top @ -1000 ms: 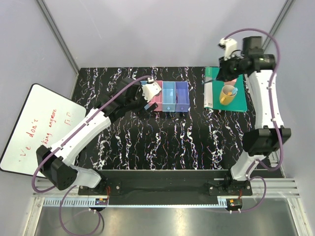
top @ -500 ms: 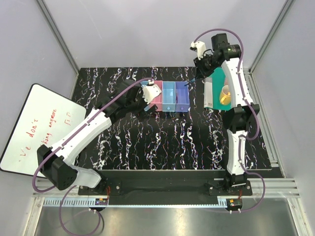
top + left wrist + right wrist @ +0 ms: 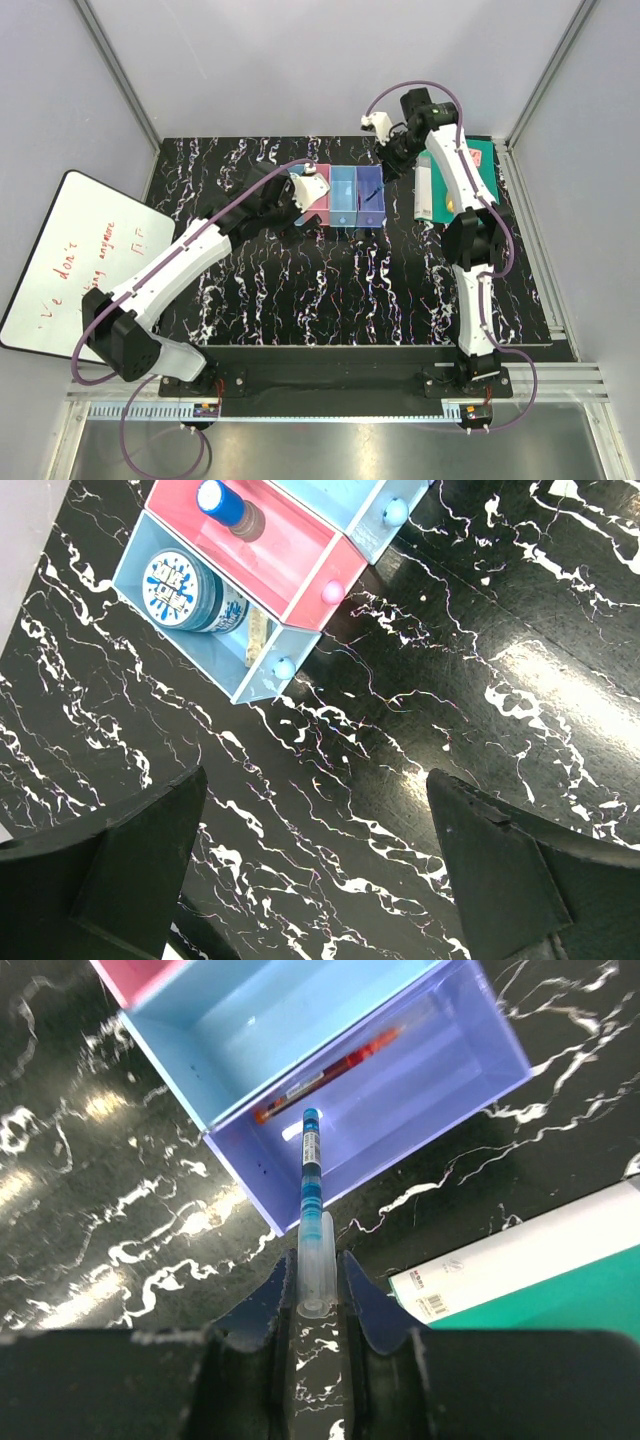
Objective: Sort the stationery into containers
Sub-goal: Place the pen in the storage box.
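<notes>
Black marbled tabletop (image 3: pixel 330 290); right gripper (image 3: pixel 318 1272) clamped on blue pen (image 3: pixel 312 1175), tip over purple bin (image 3: pixel 420 1125) near its wall. Left gripper (image 3: pixel 310 855) spread, empty. Risk: long pen released now could bridge rim, tip out

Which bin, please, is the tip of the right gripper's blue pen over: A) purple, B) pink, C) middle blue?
A: the right wrist view shows the blue pen, clamped in the right gripper, with its tip over the purple bin, beside an orange pen.
</notes>
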Controlling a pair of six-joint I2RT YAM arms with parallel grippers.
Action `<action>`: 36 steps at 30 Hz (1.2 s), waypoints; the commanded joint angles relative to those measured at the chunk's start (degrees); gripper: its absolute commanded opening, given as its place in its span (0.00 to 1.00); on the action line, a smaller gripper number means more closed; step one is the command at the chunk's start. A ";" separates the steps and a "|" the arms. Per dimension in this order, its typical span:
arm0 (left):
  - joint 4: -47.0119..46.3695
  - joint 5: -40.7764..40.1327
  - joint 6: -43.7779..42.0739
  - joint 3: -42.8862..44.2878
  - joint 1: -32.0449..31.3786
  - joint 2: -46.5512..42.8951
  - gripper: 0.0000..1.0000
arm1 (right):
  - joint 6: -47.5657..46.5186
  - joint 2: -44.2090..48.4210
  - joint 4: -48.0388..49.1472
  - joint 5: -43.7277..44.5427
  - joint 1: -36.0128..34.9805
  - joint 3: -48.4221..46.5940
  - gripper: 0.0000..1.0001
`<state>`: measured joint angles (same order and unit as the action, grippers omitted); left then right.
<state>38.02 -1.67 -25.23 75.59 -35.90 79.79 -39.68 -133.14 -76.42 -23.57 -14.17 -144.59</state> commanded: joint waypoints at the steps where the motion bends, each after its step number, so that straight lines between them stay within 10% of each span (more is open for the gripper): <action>1: -1.19 1.06 -0.61 1.58 0.22 0.37 0.99 | -5.05 -0.98 -14.72 3.97 -2.17 2.56 0.00; 10: -1.19 1.32 -0.43 1.31 0.57 0.46 0.99 | -7.60 -4.67 -15.95 6.78 -4.46 1.69 0.03; 25: -1.46 3.25 0.36 0.61 1.45 1.07 0.99 | -1.28 -0.81 6.36 14.34 -6.22 7.30 0.57; 36: -1.63 3.96 0.45 0.08 2.41 0.81 0.99 | 3.38 4.11 21.31 20.41 -7.80 10.30 0.58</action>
<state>38.00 0.80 -25.19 75.59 -34.22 81.19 -39.07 -135.17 -61.95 -6.42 -21.02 -132.29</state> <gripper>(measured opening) 0.987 0.582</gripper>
